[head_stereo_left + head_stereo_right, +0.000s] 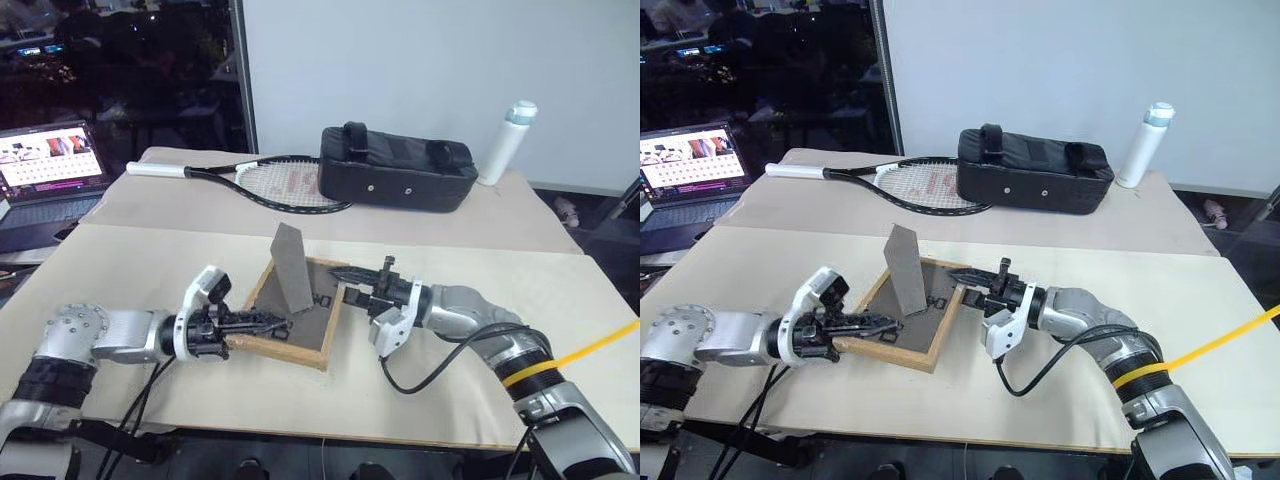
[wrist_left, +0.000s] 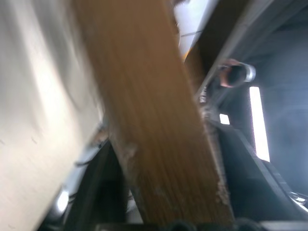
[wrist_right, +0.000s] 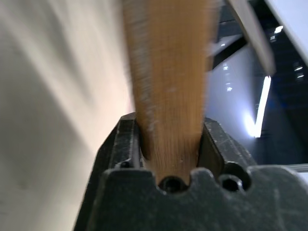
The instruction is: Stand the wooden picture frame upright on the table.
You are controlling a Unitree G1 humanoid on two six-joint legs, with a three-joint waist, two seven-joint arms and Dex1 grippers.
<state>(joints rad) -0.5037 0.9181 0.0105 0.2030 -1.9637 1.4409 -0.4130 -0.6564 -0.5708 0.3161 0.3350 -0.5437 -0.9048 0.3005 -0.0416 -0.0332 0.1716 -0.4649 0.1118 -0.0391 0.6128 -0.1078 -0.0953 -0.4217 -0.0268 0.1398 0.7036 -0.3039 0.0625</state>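
right wrist view puts your right hand (image 3: 169,159) squarely on the job: its two fingers (image 3: 120,144) are pressed against either face of a light-wood rail, so it is pinching the right edge of the wooden picture frame (image 1: 300,322). in the left wrist view the same kind of rail runs between the fingers of your left hand (image 2: 163,192), but there is room on both sides of the wood, so judge that hand as spread around the left edge and not gripping it.

from the head camera, both hands meet the frame from opposite sides, near the middle of the front half of the desk (image 1: 450,400). the frame lies tipped, dark back panel facing up, its left side and its near-right corner held up well above the desk top. the fold-out stand (image 1: 291,265) is swung up and sticks out from the back.

so the stand looks deployed and the frame is in hand, but it is not upright yet. you have left to rotate it up onto its bottom edge, let the stand foot land on the desk, and release.

the racket (image 1: 270,183), black bag (image 1: 396,170) and bottle (image 1: 507,142) sit along the far edge, well apart.
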